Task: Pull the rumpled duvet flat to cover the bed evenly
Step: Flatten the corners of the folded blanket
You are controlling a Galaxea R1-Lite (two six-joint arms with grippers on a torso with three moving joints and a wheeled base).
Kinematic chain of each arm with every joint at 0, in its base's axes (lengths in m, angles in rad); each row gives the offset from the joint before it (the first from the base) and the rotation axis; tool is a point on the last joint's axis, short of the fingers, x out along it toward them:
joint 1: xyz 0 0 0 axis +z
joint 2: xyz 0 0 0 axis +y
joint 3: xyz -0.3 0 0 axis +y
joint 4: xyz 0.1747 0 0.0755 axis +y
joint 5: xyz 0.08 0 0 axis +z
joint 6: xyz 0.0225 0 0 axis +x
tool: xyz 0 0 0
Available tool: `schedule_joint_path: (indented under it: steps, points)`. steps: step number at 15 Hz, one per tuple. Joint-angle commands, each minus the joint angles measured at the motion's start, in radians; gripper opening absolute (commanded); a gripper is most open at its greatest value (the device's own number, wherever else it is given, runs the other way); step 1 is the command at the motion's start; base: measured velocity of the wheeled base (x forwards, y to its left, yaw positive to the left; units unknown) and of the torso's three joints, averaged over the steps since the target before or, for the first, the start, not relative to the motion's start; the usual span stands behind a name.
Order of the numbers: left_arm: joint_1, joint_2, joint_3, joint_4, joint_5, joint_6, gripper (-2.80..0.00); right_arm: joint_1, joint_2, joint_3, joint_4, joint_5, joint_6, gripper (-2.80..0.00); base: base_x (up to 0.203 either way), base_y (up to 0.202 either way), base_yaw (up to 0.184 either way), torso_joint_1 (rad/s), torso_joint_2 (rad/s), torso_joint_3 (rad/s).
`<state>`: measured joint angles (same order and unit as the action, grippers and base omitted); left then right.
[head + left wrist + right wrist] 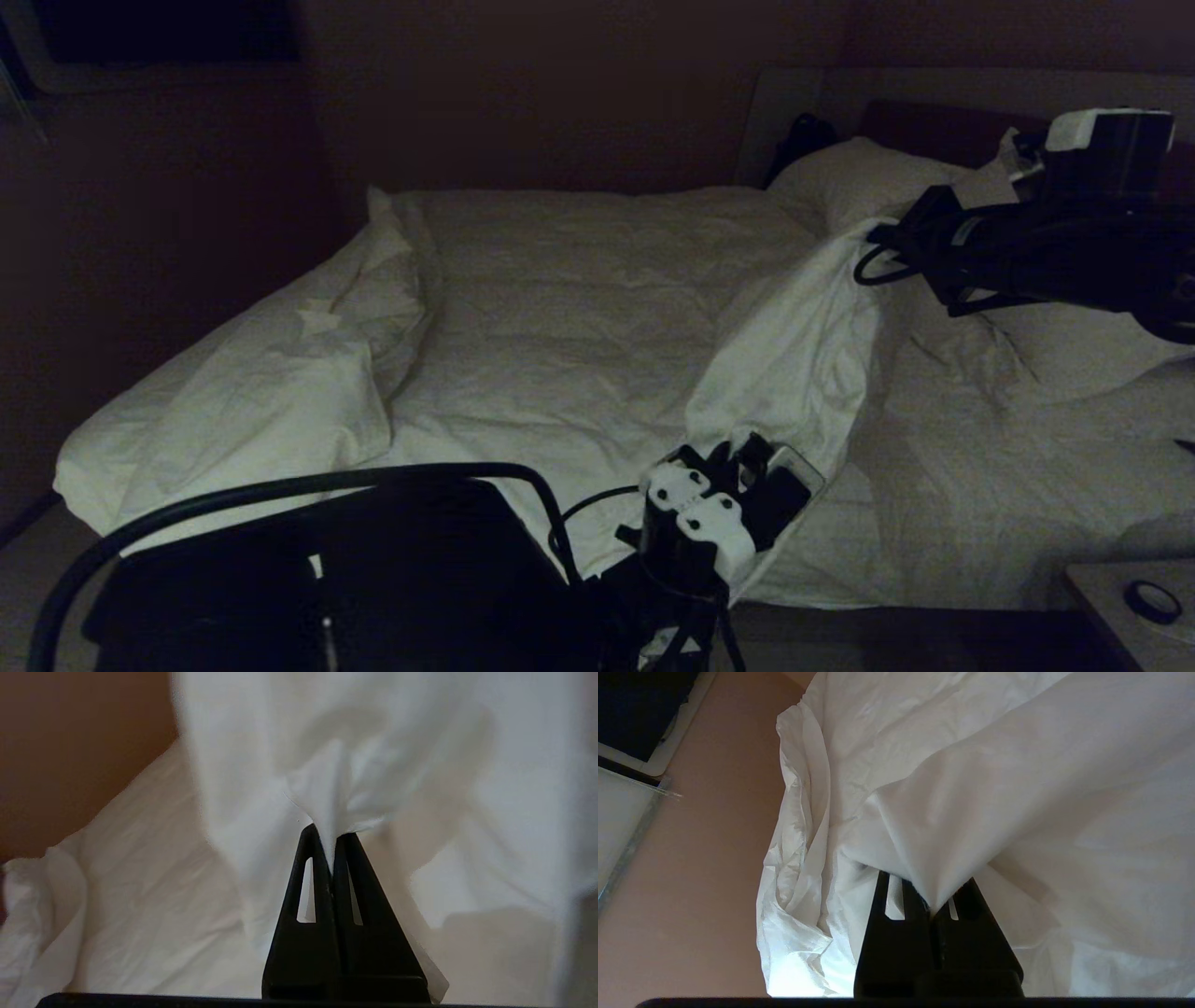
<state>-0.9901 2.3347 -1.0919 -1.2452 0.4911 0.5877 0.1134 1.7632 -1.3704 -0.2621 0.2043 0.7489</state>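
While the duvet (579, 327) lies creased across the bed (980, 485), filling the middle of the head view, a raised ridge of it is stretched from lower centre to upper right between the two grippers. The left gripper (332, 835), at the bottom centre of the head view, is closed tight on a pinched fold of the duvet. The right gripper (931, 900), at the upper right near a pillow (859, 177), is likewise clamped on a fold of the duvet.
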Motion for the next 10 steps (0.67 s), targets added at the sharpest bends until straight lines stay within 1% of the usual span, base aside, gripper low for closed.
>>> schedule_joint_path:
  steps: [1,4,7,8,10]
  points:
    - [0.038,-0.007,-0.027,-0.017,0.003,0.002,-2.80,0.000,-0.001,0.005,-0.002,0.004,0.003,-2.80,0.000,0.000,0.000,0.000,0.00,0.000]
    - [0.091,-0.014,-0.050,-0.030,-0.005,-0.009,-2.80,0.000,-0.002,0.022,-0.002,0.007,-0.002,-2.80,0.000,0.000,0.000,0.000,0.00,0.000]
    - [0.094,0.002,-0.051,-0.048,-0.009,-0.011,-2.80,0.002,-0.001,0.037,-0.002,0.007,-0.016,-2.80,0.000,0.000,0.000,0.000,0.00,0.000]
    - [0.093,0.003,-0.052,-0.048,-0.011,-0.011,-2.80,0.002,-0.001,0.037,-0.002,0.007,-0.019,0.00,0.000,0.000,0.000,0.000,0.00,0.000]
    - [0.094,0.004,-0.056,-0.052,-0.011,-0.011,-2.80,0.002,-0.001,0.037,-0.002,0.004,-0.022,0.00,0.000,0.000,0.000,0.000,0.00,0.000]
